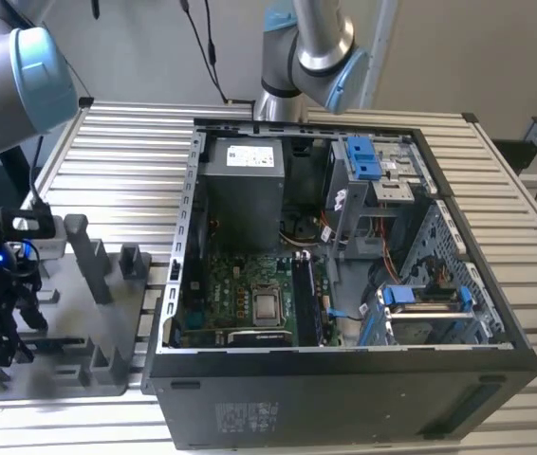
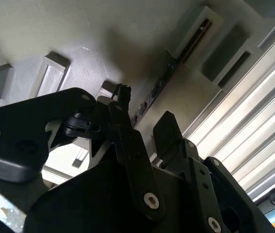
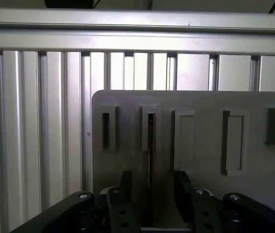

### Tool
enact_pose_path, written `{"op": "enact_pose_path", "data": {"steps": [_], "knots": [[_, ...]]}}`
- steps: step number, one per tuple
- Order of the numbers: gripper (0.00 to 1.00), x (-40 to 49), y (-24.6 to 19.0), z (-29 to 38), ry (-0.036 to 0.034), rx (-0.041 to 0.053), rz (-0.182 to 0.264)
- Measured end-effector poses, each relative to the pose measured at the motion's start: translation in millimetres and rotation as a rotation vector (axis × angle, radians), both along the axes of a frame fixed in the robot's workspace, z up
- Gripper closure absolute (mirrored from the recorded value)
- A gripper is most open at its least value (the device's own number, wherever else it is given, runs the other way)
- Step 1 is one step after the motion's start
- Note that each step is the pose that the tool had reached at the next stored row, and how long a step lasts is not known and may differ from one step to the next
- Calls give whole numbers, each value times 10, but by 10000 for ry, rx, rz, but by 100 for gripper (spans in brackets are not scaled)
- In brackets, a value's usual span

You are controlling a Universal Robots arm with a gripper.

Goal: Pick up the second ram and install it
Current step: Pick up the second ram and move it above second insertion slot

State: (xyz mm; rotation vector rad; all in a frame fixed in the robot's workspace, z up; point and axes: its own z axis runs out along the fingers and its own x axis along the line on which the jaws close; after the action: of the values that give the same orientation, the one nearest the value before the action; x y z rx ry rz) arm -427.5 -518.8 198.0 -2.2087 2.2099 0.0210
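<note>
Plainly, the second ram point(image 3: 150, 145) was a thin, dark stick seen edge-on, standing upright in a narrow slot of the grey holder tray point(image 3: 200, 104) — matte moulded plastic with rectangular recesses and blocky posts. The second wrist view showed small chips along the stick's flat face. The tray sat on a desk point(image 3: 40, 121) of ribbed aluminium slats, beside an open computer case point(image 1: 344, 417). The hand point(image 3: 153, 194) was spread open — black angular fingers point(image 3: 182, 189) flanked the stick's lower end, a gap on each side, gripping nothing.
</note>
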Motion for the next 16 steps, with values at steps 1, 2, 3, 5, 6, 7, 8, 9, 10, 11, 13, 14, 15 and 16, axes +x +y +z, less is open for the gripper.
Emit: {"op": "enact_pose_path", "data": {"steps": [1,2,3,5,6,7,8,9,10,11,13,14,15,16], "knots": [[52,0,0,0,0,0,1],[52,0,0,-1,-1,1,2],[52,0,0,-1,0,0,2],[52,0,0,-1,-1,1,3],[52,0,0,-1,-1,1,3],[52,0,0,-1,-1,1,4],[52,0,0,-5,-9,1,4],[52,0,0,-10,-25,3,4],[52,0,0,-16,-46,2,4],[52,0,1,-22,-68,2,4],[52,-2,0,-32,-96,1,20],[52,-2,0,-34,-98,2,50],[52,-3,0,-34,-98,0,97],[52,-5,0,-34,-98,-1,154]]}}
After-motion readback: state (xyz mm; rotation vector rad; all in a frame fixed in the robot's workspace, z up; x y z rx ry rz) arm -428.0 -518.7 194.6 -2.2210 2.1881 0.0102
